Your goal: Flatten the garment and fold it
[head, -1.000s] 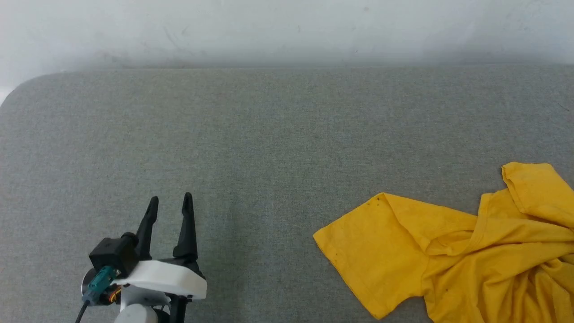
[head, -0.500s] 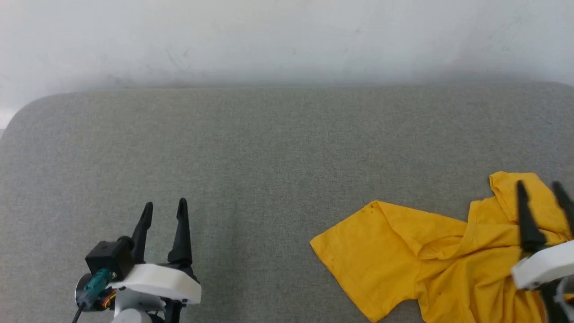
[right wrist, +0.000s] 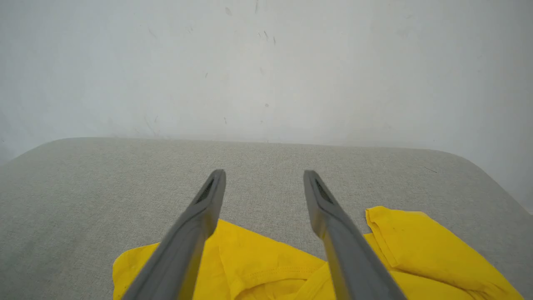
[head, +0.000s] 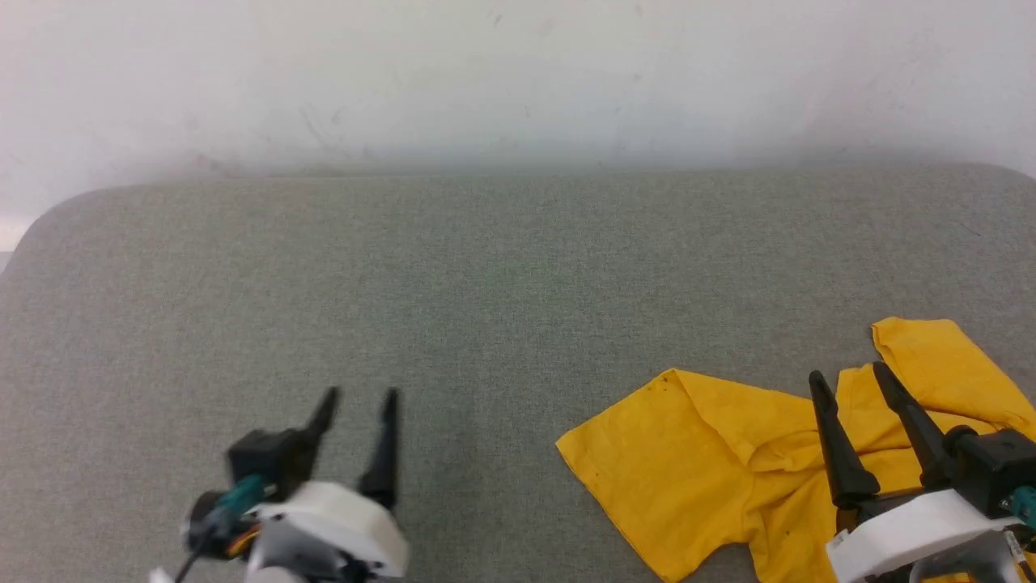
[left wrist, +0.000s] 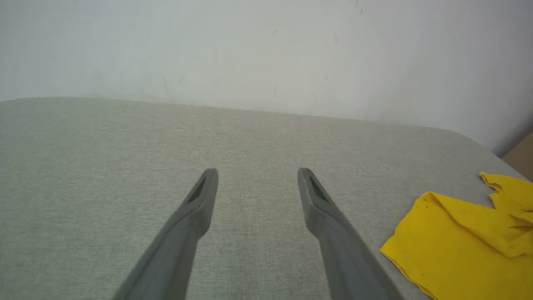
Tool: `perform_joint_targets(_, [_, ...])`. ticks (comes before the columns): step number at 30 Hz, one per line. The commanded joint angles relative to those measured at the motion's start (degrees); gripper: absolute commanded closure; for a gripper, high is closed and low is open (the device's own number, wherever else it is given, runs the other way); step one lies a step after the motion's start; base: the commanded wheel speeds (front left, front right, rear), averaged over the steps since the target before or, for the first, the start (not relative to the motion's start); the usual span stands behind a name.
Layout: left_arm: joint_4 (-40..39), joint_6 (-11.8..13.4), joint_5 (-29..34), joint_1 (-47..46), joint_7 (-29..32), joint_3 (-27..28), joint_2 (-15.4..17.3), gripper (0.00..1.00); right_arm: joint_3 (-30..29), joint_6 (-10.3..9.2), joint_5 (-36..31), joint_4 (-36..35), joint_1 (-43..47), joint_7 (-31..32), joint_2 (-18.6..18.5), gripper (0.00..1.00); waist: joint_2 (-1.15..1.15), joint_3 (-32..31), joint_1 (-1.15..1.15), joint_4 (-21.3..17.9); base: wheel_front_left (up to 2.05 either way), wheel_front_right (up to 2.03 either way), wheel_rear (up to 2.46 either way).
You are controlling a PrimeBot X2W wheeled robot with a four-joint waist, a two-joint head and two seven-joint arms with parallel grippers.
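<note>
Left end effector (head: 360,401) appears blurred at the lower left of the head view. In its own wrist view we see its two dark fingers spread wide, with nothing between them, over the bare grey fabric of the bench (head: 486,283). Right end effector (head: 847,376) stands at the lower right of the head view, its fingers likewise fully parted and gripping nothing. Their tips overlap the yellow t-shirt (head: 688,453) in that view. In the right wrist view both fingers reach across the cloth toward the bare bench beyond it, and we cannot tell whether they touch the fabric.

We find the yellow t-shirt crumpled at the near right part of the bench, running out of the head view at the right and bottom edges. One flatter panel of it spreads toward the left, ending in a corner and carrying a few small dark specks. A folded flap lies at its far right, and rumpled folds gather between the two. The left end effector is well apart from the shirt. A pale, scuffed wall (head: 518,81) rises behind the rounded far edge of the bench.
</note>
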Motion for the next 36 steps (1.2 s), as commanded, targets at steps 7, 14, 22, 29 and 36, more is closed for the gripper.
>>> perform_joint_targets(7, [3.14, -7.93, 1.33, -11.25, 15.57, -12.72, -3.08, 0.00, 0.92, -0.05, -1.15, -1.45, -0.47, 0.52, 1.06, 0.00, 0.00, 2.95, 0.01, -0.89, 0.00, 0.00, 0.00])
perform_joint_targets(14, [11.33, -11.37, 2.50, -20.03, 26.68, -19.36, -4.84, 0.00, 1.94, -0.05, -1.30, -1.78, -2.39, 0.83, 1.29, 0.00, 0.00, 6.07, 0.01, -4.23, 0.00, 0.00, 0.00])
perform_joint_targets(22, [19.91, -13.40, 1.43, -23.33, 39.00, -26.44, -4.58, 0.23, 0.77, -0.05, -0.91, -1.26, -2.76, 0.15, 2.08, 0.00, 0.00, 7.78, 0.01, -6.61, 0.00, 0.00, 0.00])
perform_joint_targets(29, [18.11, -13.88, -3.26, -23.13, 42.37, -28.97, -2.77, 1.00, -0.84, -0.05, -0.18, -1.06, -2.27, -0.26, 2.74, 0.00, 0.00, 7.36, 0.01, -6.51, 0.00, 0.00, 0.00])
perform_joint_targets(36, [5.91, -9.35, -6.75, -18.60, 36.48, -19.87, 4.95, 1.00, -3.49, -0.05, -0.34, -2.08, -1.48, 0.00, 3.13, 0.00, 0.00, 6.74, 0.01, -4.56, 0.00, 0.00, 0.00])
